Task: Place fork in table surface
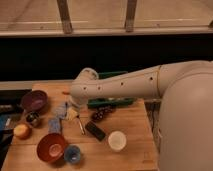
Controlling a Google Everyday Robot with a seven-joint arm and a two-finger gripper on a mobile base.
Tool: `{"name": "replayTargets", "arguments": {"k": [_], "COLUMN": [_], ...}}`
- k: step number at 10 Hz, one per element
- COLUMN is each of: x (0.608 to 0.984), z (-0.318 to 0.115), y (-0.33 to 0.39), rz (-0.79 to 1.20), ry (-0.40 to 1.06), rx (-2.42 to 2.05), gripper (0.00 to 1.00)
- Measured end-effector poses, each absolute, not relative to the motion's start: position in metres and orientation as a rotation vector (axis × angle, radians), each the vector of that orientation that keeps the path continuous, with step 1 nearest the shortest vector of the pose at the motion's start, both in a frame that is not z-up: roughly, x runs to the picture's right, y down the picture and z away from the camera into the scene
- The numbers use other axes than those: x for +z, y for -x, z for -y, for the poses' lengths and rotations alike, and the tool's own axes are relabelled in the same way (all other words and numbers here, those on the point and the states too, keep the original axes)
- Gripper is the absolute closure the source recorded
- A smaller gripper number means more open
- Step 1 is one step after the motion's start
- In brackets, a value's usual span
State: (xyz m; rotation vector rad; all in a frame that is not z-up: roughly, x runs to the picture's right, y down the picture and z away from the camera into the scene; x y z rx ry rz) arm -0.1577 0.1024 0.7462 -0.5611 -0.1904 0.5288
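Observation:
The fork (80, 125) is a thin silvery utensil that slants over the wooden table surface (135, 127), just left of the black bar (95, 131). My gripper (73, 112) hangs at the end of the white arm (120, 87), right above the fork's upper end and near the table's middle. The arm hides most of the gripper. I cannot tell whether the fork is held or lies on the wood.
A green tray (112, 102) lies behind the arm. There is a purple bowl (34, 100) at the back left and a red-brown bowl (51, 146) and a small blue cup (72, 154) at the front left. A white cup (117, 140) stands at the front. A dark utensil (98, 115), a metal cup (33, 119) and an orange fruit (22, 131) lie around.

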Motion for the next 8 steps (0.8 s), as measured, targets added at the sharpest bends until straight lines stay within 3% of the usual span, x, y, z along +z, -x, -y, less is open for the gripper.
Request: {"name": "replayTargets", "arguments": {"k": [8], "x": [0.757], "z": [-0.166], "y": [0.204], "rz": [0.176], "ry": [0.728], "rx": [0.403], "gripper": [0.2]}}
